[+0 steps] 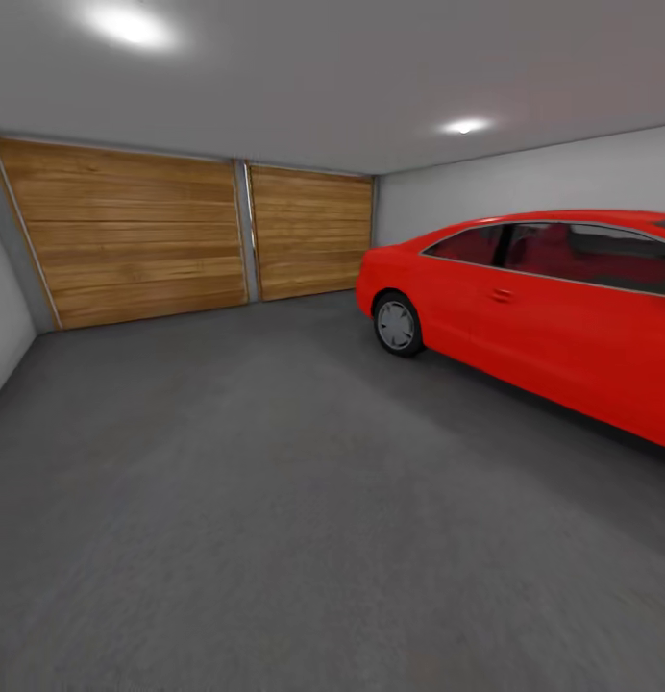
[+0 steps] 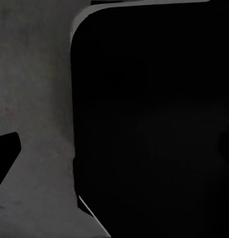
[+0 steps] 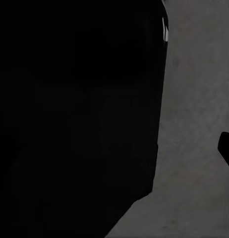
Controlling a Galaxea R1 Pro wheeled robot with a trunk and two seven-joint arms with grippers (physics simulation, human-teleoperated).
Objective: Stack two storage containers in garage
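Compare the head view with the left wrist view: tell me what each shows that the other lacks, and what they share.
Head view alone: two wooden plank doors, a red car at the right, white-grey walls, and ceiling lights. Left wrist view alone: a large black rounded shape close to the camera, too dark to identify, and a smaller black piece at the picture's edge. Shared: the dark grey concrete floor, seen beside the black shape.

I see open floor (image 1: 227, 481) stretching ahead to the doors (image 1: 179, 231), wide and passable. A red car (image 1: 544, 308) blocks the right side, and the side wall (image 1: 1, 317) closes the left. Both wrist views are mostly dark, perhaps the robot's own body, beside grey floor.
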